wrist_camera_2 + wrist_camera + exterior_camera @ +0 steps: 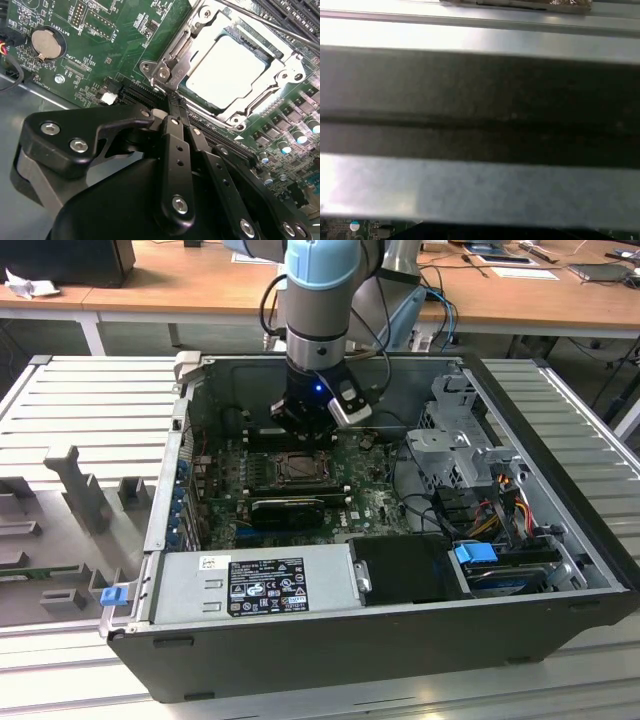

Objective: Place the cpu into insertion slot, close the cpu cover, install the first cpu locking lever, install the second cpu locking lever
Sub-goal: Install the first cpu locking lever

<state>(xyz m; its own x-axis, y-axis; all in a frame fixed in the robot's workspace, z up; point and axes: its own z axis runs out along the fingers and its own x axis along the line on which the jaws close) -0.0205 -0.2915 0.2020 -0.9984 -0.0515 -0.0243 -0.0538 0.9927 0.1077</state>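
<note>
In the second wrist view the gripper [174, 100] is hanging just over the motherboard [120, 40], its two black fingers [176, 150] pressed together and holding nothing, with the tips pointing at the near corner of the insertion slot [165, 70]. Just beyond them the cpu [227, 70] is already lying flat in the socket, and the cpu cover [272, 87] is sitting closed around it like a frame. The thin wire locking lever [260, 20] is running along the far side, seemingly not yet hooked. I judge the lever work is in hand: the closed tips should be pushing the wire sideways and down slowly, not touching the chip.
</note>
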